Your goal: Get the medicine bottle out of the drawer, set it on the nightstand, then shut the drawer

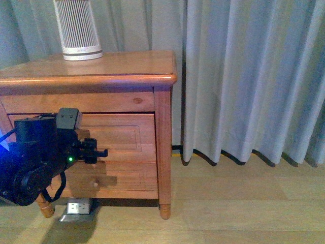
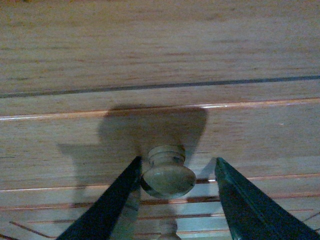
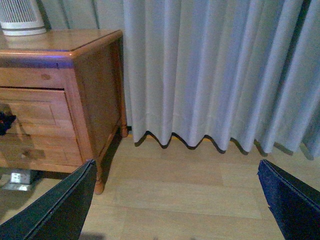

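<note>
- The left gripper (image 2: pixel 177 162) is being held with its jaws apart around the knob (image 2: pixel 168 175) on the front of the nightstand (image 1: pixel 132 63); nothing is being squeezed yet.
- The right gripper (image 3: pixel 175 200) is being held wide apart and empty, well off the nightstand's side.
- The drawer (image 1: pixel 127 133) is being shown shut; the medicine bottle is not being shown anywhere, and is judged inside.
- Pulling, lifting out, placing and closing are all being left undone.

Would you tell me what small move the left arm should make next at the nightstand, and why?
Probably close the left gripper on the small round wooden knob: its jaws stand open either side of the knob, and the upper honey-brown wooden drawer looks shut, so it needs gripping before pulling.
</note>
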Available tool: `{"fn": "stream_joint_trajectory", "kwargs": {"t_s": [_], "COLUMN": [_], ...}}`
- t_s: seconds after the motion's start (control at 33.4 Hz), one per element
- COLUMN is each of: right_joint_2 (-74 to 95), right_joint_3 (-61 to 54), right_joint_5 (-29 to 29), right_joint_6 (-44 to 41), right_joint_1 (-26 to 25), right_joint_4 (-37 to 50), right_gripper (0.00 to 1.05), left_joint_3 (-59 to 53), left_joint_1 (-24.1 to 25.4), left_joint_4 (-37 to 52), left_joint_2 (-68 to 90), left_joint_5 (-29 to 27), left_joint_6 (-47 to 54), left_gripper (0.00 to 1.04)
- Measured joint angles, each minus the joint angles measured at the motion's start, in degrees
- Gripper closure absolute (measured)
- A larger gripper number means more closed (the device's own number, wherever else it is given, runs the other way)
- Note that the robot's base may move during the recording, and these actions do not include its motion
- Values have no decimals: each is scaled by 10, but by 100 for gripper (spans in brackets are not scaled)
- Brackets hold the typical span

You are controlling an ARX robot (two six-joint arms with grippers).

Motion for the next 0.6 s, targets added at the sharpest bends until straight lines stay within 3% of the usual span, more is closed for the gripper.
{"fn": "stream_joint_trajectory", "kwargs": {"t_s": [0.18,0.6], "right_joint_2": [0,0], "right_joint_3": [0,0], "right_joint_5": [0,0], "right_joint_6": [0,0], "right_joint_1": [0,0], "right_joint_4": [0,0], "right_gripper": [7,7], "left_joint_3": [0,-45], "left_joint_1": [3,5], "left_joint_4": [0,25], "left_joint_2": [0,-21], "left_joint_5": [6,-2], "left_joint_6": [0,-8], "left_gripper": [78,80]}}
